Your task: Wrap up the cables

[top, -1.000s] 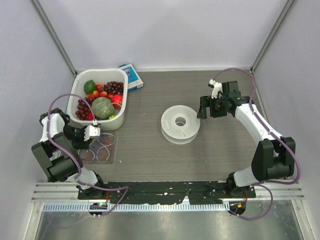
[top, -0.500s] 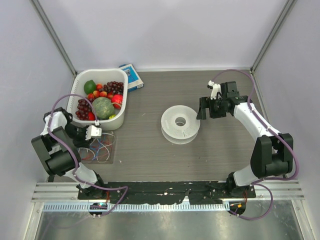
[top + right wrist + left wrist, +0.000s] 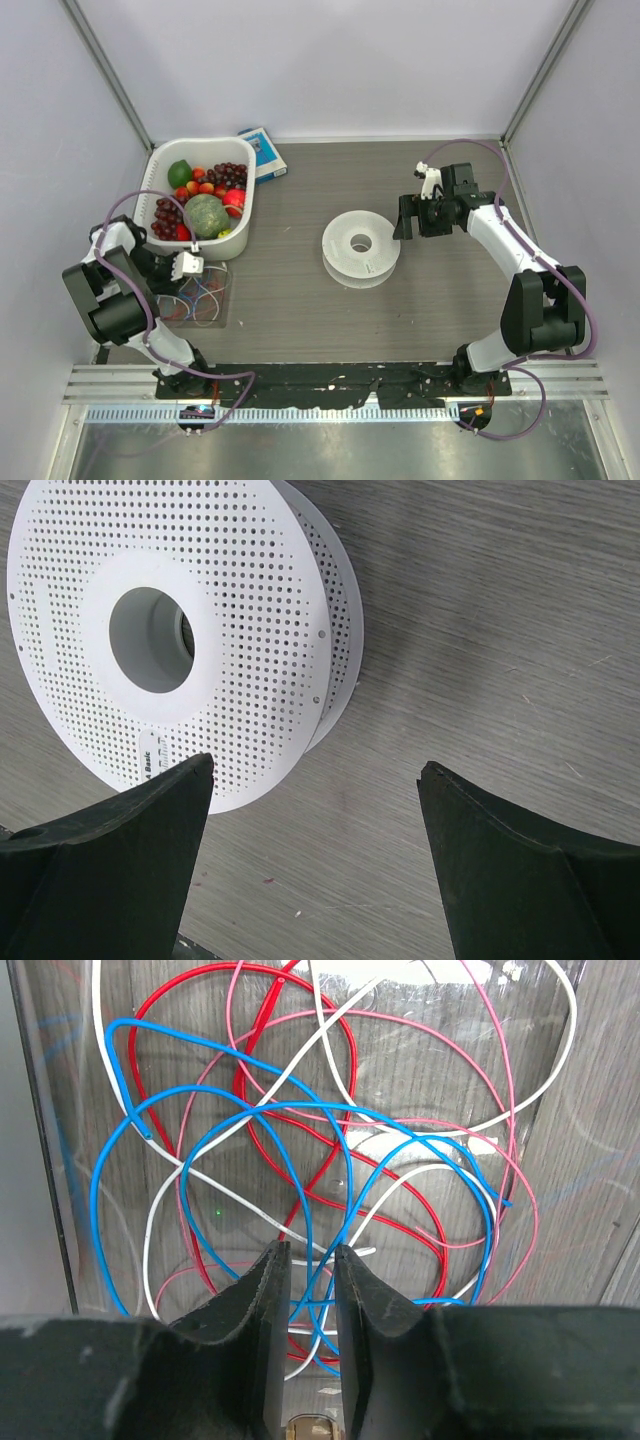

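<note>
The cables (image 3: 202,296) are thin blue, red, pink and white wires lying in a loose tangle (image 3: 255,1110) on a clear tray (image 3: 226,312) at the near left. My left gripper (image 3: 190,266) hovers right over the tangle. In the left wrist view its jaws (image 3: 310,1252) stand a narrow gap apart, and blue and white strands run through that gap without being pinched. A white perforated spool (image 3: 360,245) lies flat mid-table. My right gripper (image 3: 404,218) sits just right of the spool (image 3: 250,630), wide open (image 3: 315,768) and empty.
A white tub (image 3: 252,215) of fruit stands just behind the cable tray. A small blue and white box (image 3: 263,153) lies at the tub's back right corner. Metal frame posts rise at the back corners.
The left arm's elbow has shifted slightly left and its jaws have narrowed a little over the tangle. The right arm and the spool have stayed put.
</note>
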`<state>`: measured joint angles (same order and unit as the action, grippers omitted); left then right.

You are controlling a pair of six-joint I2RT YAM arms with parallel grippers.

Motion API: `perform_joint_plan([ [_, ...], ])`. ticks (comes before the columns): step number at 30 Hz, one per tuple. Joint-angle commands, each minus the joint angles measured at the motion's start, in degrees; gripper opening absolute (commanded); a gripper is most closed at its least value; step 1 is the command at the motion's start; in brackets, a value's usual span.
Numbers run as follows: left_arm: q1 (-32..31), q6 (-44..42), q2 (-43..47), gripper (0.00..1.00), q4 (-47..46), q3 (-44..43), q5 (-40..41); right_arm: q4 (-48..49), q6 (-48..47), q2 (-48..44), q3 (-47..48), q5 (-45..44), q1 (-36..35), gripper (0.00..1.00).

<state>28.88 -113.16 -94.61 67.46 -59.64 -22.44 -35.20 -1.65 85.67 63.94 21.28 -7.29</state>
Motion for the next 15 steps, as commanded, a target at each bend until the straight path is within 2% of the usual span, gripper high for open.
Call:
perform_joint_plan([
  [1,-0.14,-10.67,0.12,0.25,0.39,0.22,0.11,0.48,-0.63,0.29,0.31,-0.18,-0.27,0.88],
  [6,-0.14,-10.24,0.65,0.13,0.56,0.32,0.64,0.48,-0.72,0.2,0.31,-0.62,-0.27,0.88],
  [12,0.12,-6.2,4.42,0.01,7.93,-5.22,-2.08,-0.04,-0.9,-0.33,1.27,-1.33,-0.27,0.88],
  [15,0.3,-3.57,9.16,0.0,11.46,-6.81,-3.4,-0.74,-1.69,-0.5,3.11,-1.42,-0.18,0.88],
])
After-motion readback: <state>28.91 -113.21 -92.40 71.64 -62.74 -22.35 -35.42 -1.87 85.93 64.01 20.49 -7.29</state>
